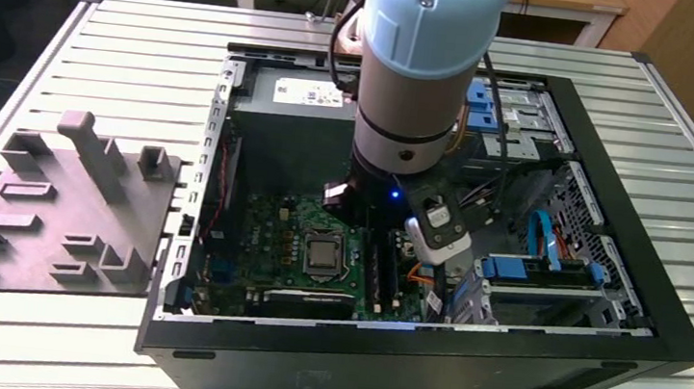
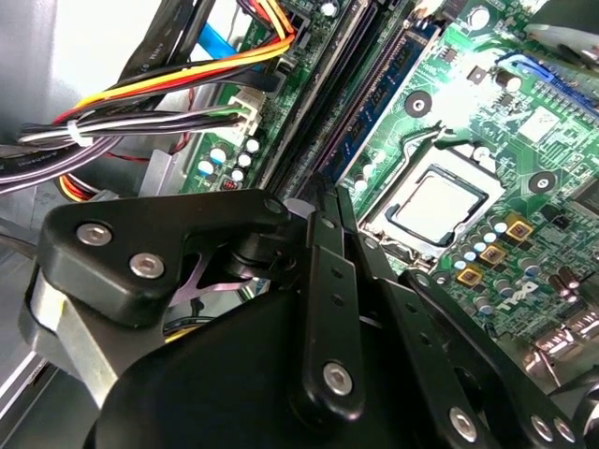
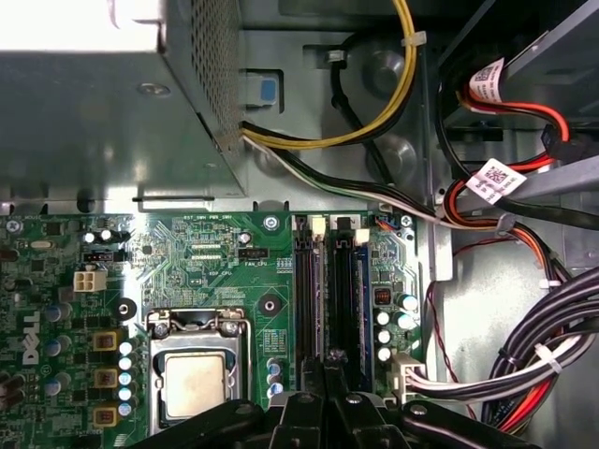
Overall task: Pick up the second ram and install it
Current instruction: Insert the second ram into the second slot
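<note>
1. Robot arm (image 1: 418,67): reaching down into the open computer case (image 1: 647,284) from 12 o'clock in the exterior view, with its wrist hanging over the middle of the case.
2. Gripper (image 3: 326,369): hovering low over the memory slots (image 3: 314,290), its black linkage showing large in the second wrist view (image 2: 323,201). The fingers (image 3: 312,374) are standing drawn close together, with nothing visibly clamped between them; whether the tips are touching a slot cannot be told.
3. The second ram (image 3: 360,299): sitting lengthwise in one of the black slot rails as a thin blue stick, just beside the fingertips. In the second wrist view its blue edge (image 2: 384,84) is running along the rails toward the fingers.
4. Motherboard (image 1: 278,236): lying flat on the case floor, toward 7 o'clock of the case in the exterior view.
5. Processor (image 3: 194,383): sitting in its metal socket frame, near the slots and apart from the gripper.
6. Cable bundle (image 3: 552,355): black, white, red and orange leads running past the slots on the side away from the processor.
7. Grey moulded fixture (image 1: 62,203): resting on the slatted table (image 1: 143,47) at 9 o'clock of the case, well apart from the arm.
</note>
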### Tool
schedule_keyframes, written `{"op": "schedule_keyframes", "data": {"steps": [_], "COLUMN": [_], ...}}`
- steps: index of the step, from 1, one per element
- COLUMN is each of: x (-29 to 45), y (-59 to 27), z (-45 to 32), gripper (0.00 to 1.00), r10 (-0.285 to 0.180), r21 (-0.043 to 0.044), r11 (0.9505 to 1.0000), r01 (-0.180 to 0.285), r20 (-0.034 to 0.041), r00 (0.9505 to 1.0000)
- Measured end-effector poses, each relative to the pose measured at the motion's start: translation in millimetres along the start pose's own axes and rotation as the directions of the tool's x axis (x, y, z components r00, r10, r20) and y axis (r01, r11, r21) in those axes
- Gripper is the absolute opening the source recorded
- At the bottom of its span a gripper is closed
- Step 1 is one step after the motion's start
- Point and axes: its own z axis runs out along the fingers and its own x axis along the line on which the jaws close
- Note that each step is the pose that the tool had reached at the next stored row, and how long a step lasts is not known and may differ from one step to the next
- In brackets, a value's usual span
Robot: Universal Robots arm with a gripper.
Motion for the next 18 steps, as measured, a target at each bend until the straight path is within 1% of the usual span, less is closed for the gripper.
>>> {"op": "schedule_keyframes", "data": {"steps": [2,10,18], "x": [0.5,0.6,0.7], "y": [-0.1,-0.2,-0.3], "z": [1.2,1.8,2.8], "gripper": [0.12,0.12,0.12], "r10": [0.0,0.0,0.0], "r21": [0.0001,0.0,-0.002], "r11": [1.0,1.0,1.0], "r01": [0.0,0.0,0.0], "r20": [-0.0001,0.0,-0.0001], "r00": [1.0,1.0,1.0]}}
